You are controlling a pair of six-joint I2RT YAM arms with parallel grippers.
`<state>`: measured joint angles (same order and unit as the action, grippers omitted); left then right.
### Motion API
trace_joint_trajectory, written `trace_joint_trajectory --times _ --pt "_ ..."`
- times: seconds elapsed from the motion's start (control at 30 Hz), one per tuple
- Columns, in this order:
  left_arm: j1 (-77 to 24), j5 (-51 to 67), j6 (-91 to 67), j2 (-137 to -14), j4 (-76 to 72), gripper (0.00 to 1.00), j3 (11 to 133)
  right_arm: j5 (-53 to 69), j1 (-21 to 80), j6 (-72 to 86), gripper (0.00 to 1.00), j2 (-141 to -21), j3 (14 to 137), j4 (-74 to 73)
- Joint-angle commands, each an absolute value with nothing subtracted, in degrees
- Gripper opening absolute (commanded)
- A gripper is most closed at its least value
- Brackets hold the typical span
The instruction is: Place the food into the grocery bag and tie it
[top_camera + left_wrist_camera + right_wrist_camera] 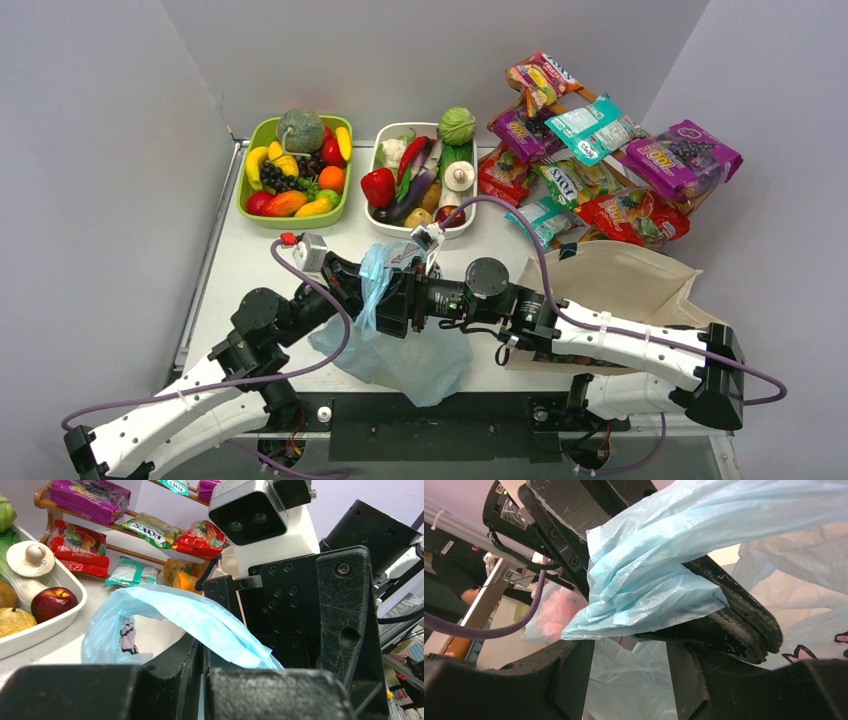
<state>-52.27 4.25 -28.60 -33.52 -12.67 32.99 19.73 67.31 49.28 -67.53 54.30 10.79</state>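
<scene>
Left gripper (205,676) is clamped on a bunched edge of the grocery bag (402,362), blue plastic squeezed between its closed fingers. Right gripper (629,680) sits just beside it, its fingers apart with blue plastic between them, so close that its black body blocks most of the left wrist view.

Most of the bag lies crumpled on the table at the near middle, between the two arms. From there a gathered strip rises toward the far side and slightly right, up to the pinch; that strip is the bag's long axis.

On the right, a beige tote (620,275) lies under the right arm. At the far left a green tray (258,135) holds toy fruit (290,205), and a white tray (385,135) beside it holds toy vegetables (378,187). Snack packets (685,155) crowd the far right.
</scene>
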Motion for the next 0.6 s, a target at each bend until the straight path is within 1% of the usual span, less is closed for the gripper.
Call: trace_joint_trajectory --times 0.0,0.13,0.2,0.27,0.3,0.33,0.4,0.5,0.53,0.57 --pt "-53.09 5.22 -29.18 -33.40 -15.29 0.00 32.86 9.77 68.93 49.24 0.49 -69.21 54.30 15.82" --pt "-53.09 5.18 -29.29 -32.95 -15.30 0.00 32.43 2.52 69.63 50.08 0.48 -67.54 52.64 15.52" --pt "-53.09 5.06 -29.35 -32.77 -15.49 0.00 32.19 -2.10 70.29 49.91 0.46 -66.63 52.01 14.19" --pt "-53.09 4.97 -29.41 -32.64 -15.61 0.00 32.03 -5.82 71.21 48.90 0.41 -66.04 52.47 11.38" --pt "-53.09 4.89 -29.37 -32.58 -15.62 0.00 32.00 -7.96 71.46 48.44 0.36 -66.01 53.22 10.17" --pt "-53.09 4.86 -29.41 -32.56 -15.59 0.00 31.95 -8.81 72.12 47.60 0.33 -66.10 53.55 8.21" --pt "-53.09 4.79 -29.31 -32.52 -15.68 0.00 31.94 -10.81 72.82 46.91 0.22 -66.26 54.33 6.11" --pt "-53.09 4.75 -29.21 -32.51 -15.78 0.00 31.83 -11.71 73.45 46.99 0.12 -66.36 54.30 5.34" --pt "-53.09 4.79 -29.19 -32.52 -15.85 0.00 31.83 -12.18 73.60 47.14 0.07 -66.36 54.22 5.31" --pt "-53.09 4.81 -29.23 -32.50 -15.96 0.00 31.71 -12.33 73.67 47.31 0.05 -66.36 54.14 5.06"
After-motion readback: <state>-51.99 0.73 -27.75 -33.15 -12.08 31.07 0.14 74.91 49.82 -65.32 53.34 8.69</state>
